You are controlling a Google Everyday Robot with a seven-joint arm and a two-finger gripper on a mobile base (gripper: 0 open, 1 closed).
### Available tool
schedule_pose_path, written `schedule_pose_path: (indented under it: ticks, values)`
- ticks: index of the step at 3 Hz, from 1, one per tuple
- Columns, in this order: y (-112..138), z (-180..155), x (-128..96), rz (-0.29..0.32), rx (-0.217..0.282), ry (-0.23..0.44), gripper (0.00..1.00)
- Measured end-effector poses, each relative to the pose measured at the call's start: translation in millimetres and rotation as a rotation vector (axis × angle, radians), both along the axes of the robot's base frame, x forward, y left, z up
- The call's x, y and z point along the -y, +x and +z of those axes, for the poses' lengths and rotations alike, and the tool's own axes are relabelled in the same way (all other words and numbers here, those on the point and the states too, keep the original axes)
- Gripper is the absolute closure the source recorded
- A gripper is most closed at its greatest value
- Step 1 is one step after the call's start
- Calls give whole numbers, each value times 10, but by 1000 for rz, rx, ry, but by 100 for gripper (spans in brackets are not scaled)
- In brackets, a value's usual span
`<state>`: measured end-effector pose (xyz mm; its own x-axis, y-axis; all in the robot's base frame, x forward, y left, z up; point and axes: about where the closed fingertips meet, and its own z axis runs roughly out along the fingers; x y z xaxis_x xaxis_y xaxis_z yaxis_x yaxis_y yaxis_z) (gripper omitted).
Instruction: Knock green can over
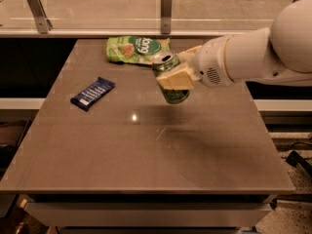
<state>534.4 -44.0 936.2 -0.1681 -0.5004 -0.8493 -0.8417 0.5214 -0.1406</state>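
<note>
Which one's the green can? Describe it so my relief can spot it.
On the brown table, look toward the back, just in front of the green bag. The can leans there in the claw: a small green cylinder with a silver top, not flat like the bag.

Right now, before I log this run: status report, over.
Gripper far side of table, shut on green can. Can tilted, top leaning toward snack bag, not yet down. Blue bar well apart, nothing in the way.
</note>
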Motion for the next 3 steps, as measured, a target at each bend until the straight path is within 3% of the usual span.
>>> schedule_pose_path:
  ticks: [2, 3]
  values:
    - [-4, 65, 96, -88, -79, -214, 100]
    - [34, -20, 139, -137, -147, -306, 100]
